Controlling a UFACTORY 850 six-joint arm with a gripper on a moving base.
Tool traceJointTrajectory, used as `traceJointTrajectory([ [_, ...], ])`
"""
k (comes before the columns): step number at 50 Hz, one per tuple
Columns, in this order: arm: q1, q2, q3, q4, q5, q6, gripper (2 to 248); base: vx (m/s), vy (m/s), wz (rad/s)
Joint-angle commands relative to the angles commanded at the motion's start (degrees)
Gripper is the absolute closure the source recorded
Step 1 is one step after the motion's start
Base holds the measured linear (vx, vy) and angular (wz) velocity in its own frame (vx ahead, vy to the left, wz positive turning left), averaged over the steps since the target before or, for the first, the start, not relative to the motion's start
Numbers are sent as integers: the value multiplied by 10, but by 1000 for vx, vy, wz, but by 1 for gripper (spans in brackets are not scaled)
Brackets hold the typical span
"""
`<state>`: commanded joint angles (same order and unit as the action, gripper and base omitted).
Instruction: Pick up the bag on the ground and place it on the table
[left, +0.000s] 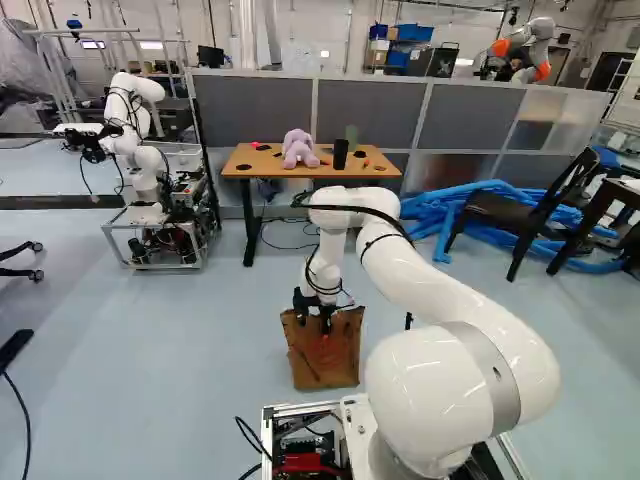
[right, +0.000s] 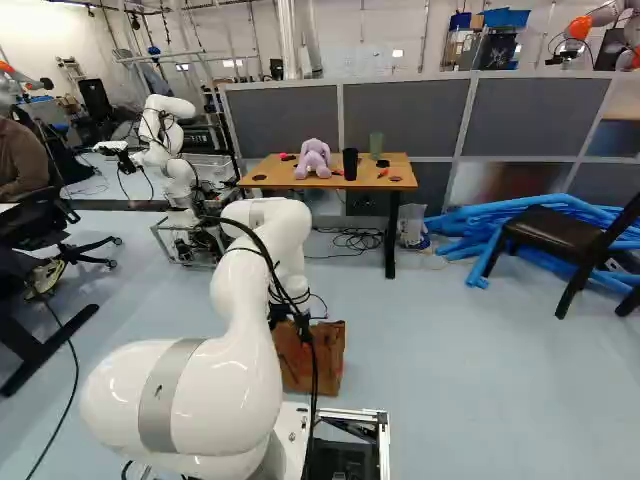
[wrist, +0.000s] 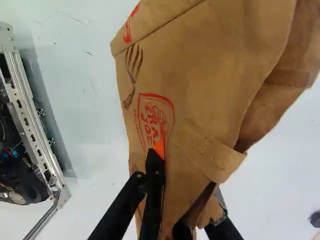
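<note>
Upright on the floor stands the brown paper bag (left: 330, 365), just ahead of the base; it also shows beside the arm in the right base view (right: 329, 358). My gripper (left: 322, 312) is lowered to the bag's top edge. In the wrist view the gripper (wrist: 186, 176) is shut on the bag (wrist: 200, 90), one orange-padded finger against its printed outer side and the other partly hidden behind the paper. Farther ahead is the wooden table (left: 270, 172).
On the table are a purple plush toy (right: 313, 158), a black cup (right: 350, 164), a green cup (right: 376, 145) and small items. Another robot (left: 140, 150) stands left of the table. Blue tubes (left: 430, 212) and a dark chair (left: 530, 212) are to the right.
</note>
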<state>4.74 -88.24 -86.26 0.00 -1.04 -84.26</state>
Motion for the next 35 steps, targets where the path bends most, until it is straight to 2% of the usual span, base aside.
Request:
traceJointTrajectory([
  [35,0,68,65,0,0,0,229,0,0,0],
])
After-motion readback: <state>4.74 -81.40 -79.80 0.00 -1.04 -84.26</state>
